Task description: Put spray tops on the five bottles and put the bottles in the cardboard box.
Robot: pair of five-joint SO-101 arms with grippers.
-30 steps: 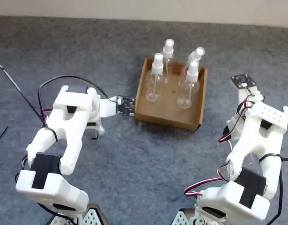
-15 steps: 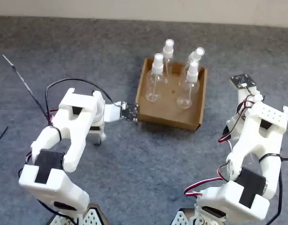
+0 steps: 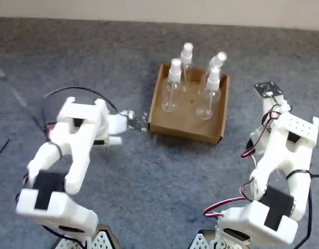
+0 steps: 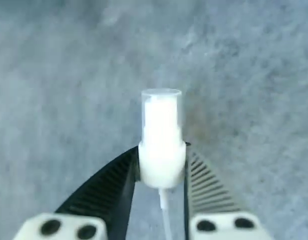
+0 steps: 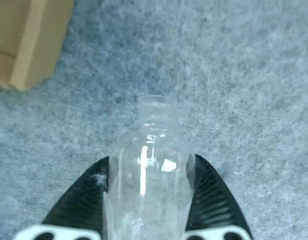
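Counting 4 clear plastic bottles with white spray tops (image 3: 173, 85) upright inside the shallow brown cardboard box (image 3: 186, 132), so just 1 bottle left to finish. Gripping that last clear, uncapped plastic bottle (image 5: 152, 135) in the right gripper (image 5: 149, 167), clamped on the body from 2 sides, with bare neck pointing away from the wrist, just to the right of the box. No visible shift there over the last 1 s. Pinching the 5th white spray top with its thin dip tube (image 4: 161, 135) in the left gripper (image 4: 161, 155), closed on the collar, above grey carpet (image 3: 149, 176) to the left of the box. Swung during that 1 s: in toward the box's left wall, then 0.5 s later eased back off it and caught mid-motion, smeared in the high view. Probably turning to carry the top round toward the waiting bottle rather than into the box. Still to do, on this reading: bring top and neck together near the box, feed the tube in, seat the top, then stand bottle 5 beside the other 4.
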